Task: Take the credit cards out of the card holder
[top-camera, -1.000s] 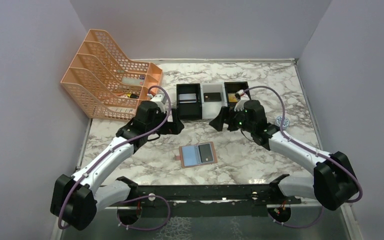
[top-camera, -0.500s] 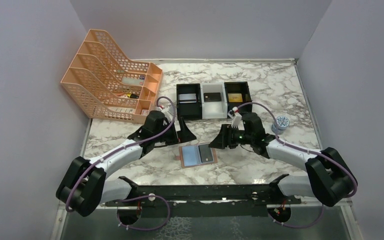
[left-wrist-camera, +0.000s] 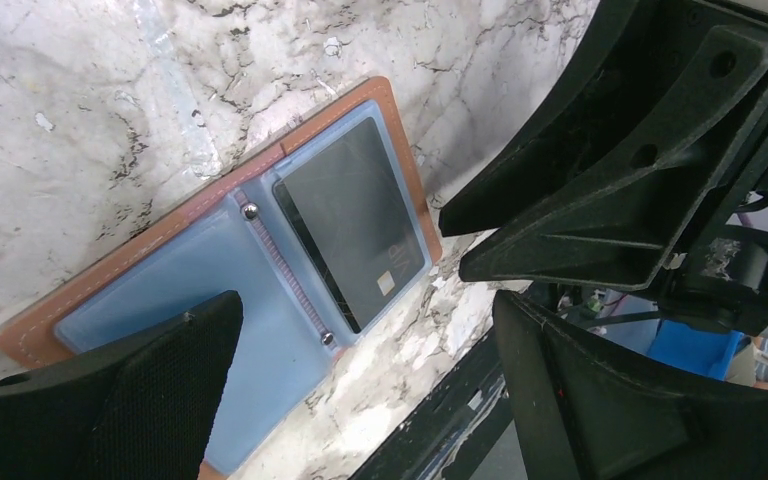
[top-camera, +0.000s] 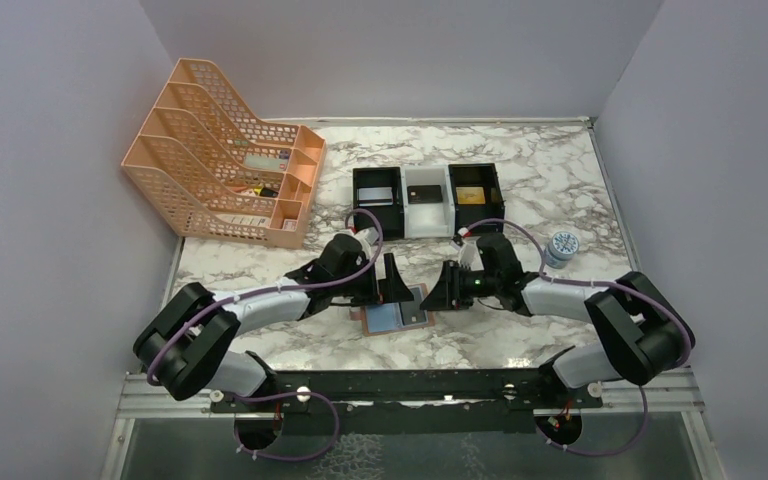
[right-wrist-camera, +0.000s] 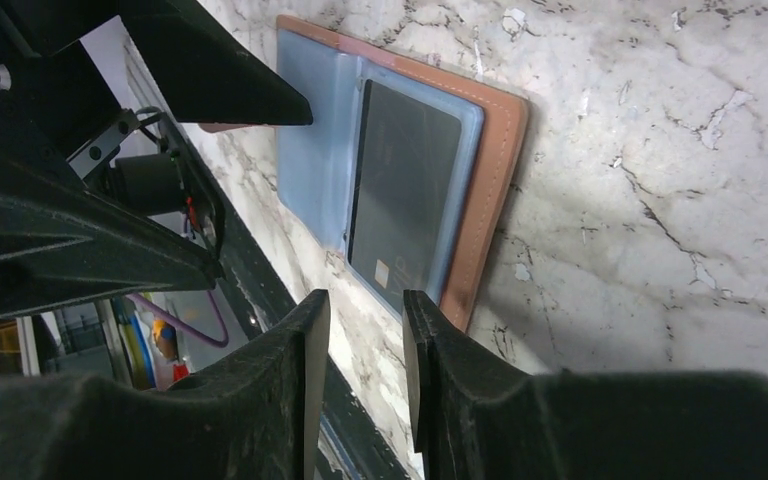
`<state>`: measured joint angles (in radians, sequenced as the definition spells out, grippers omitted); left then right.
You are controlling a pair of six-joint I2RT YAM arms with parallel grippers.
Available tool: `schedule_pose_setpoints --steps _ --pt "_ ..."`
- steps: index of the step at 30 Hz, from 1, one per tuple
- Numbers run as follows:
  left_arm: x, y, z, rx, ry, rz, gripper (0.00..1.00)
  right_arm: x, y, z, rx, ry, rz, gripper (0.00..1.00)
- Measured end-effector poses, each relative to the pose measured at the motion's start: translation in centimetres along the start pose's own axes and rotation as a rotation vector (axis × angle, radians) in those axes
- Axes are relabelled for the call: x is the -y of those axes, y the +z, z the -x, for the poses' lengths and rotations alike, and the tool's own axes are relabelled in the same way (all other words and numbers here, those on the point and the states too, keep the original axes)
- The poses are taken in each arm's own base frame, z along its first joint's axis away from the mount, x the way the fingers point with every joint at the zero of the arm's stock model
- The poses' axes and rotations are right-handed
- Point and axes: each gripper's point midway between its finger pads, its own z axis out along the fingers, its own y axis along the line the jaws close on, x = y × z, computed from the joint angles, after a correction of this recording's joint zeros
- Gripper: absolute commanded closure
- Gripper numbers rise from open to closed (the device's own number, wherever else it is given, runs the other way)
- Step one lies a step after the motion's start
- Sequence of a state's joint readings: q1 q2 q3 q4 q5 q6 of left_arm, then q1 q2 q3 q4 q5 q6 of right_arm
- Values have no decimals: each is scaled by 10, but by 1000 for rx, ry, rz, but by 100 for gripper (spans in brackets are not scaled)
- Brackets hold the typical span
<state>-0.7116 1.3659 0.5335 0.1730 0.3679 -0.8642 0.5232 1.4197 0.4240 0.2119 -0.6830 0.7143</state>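
Your right gripper [right-wrist-camera: 363, 312], its jaws at a narrow slit and holding nothing, hovers just short of the dark grey card [right-wrist-camera: 405, 190], so nip only its nearest edge and ease it from the open card holder [right-wrist-camera: 500, 150] beyond, while your wide-open, empty left gripper [left-wrist-camera: 365, 310] pins the opposite leaf.

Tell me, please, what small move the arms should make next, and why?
Probably lower the open left gripper onto the card holder's empty half to pin it: the holder lies open on the table, and the right gripper hovers by the dark card in its pocket.
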Motion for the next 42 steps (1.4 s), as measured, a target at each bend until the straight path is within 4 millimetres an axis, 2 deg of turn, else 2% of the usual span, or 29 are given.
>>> schedule_pose_setpoints --steps 5,6,7,18,23,33,42 --pt "0 6 1 8 -11 5 1 3 6 0 -20 20 -1 70" --pt "1 7 3 12 -12 5 25 3 7 0 -23 22 0 70" --pt "2 7 5 17 -11 2 29 4 7 1 -24 25 2 70" --pt "0 11 5 22 -19 16 47 13 17 -1 -54 59 -11 74" --pt "-5 14 -2 5 -19 37 55 14 19 1 -52 59 -15 74" --pt "-14 21 -15 -21 -11 88 68 16 20 0 -56 64 -18 75" --pt "-17 24 -14 11 -64 99 77 16 20 0 -57 64 -17 74"
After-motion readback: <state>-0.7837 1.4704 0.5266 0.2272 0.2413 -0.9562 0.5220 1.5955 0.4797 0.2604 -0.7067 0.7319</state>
